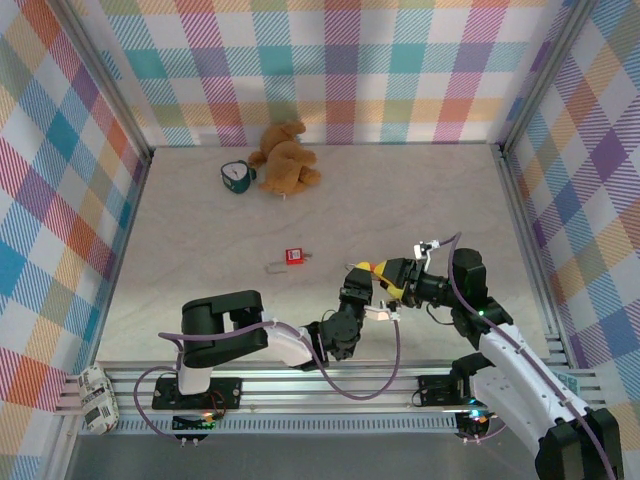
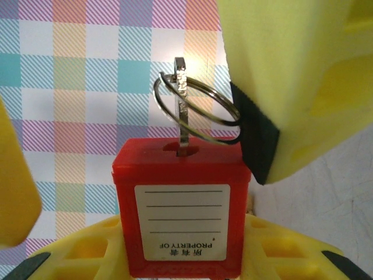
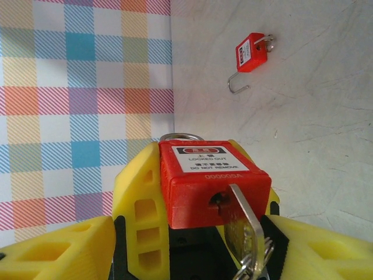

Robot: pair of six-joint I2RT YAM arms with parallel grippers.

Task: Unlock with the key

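Note:
My left gripper (image 2: 183, 259) is shut on a red padlock (image 2: 182, 204), its yellow fingers (image 3: 137, 201) on either side of the body. The pale metal key (image 2: 182, 111) is stuck in the keyhole at the padlock's end and carries a wire ring (image 2: 201, 105). My right gripper (image 3: 192, 242) stands open around the key (image 3: 242, 224). Its right pad (image 3: 282, 233) is close beside the key and its other finger is well off to the left. In the top view both grippers meet near the table's front middle, left (image 1: 362, 288) and right (image 1: 398, 285).
A second red padlock (image 1: 294, 256) (image 3: 252, 53) lies on the table beyond the grippers with its wire shackle swung out. A brown teddy bear (image 1: 285, 160) and a dark green clock-like thing sit at the back. Plaid walls close in three sides.

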